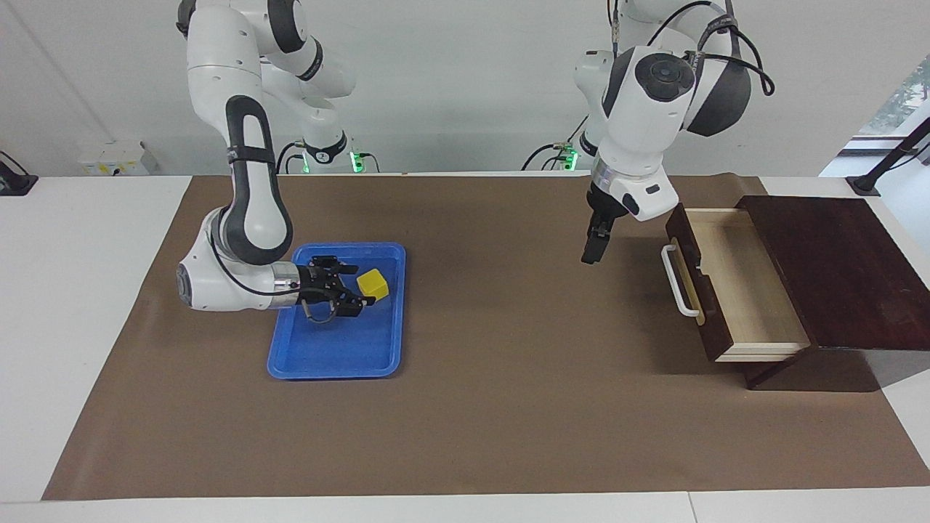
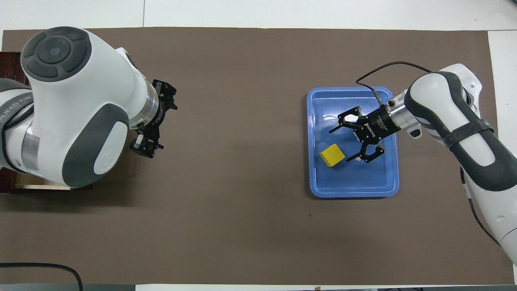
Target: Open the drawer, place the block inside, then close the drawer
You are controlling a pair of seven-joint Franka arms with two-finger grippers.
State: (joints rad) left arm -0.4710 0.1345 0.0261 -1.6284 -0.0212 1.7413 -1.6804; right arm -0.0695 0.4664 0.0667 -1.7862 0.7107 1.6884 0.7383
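drawer at frame right already pulled open, pale interior bare. block in blue tray, frame left-centre. right gripper spread wide beside block, not gripping. left gripper moves mid-air near handle, fingers unclear. step: grasping block; next needs jaws straddling cube.

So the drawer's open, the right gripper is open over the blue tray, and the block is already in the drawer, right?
Not quite. The block isn't in the drawer; it lies in the blue tray, beside the right gripper. The facing view shows the drawer's inside bare. The rest holds: the drawer is open and the right gripper is open over the tray.
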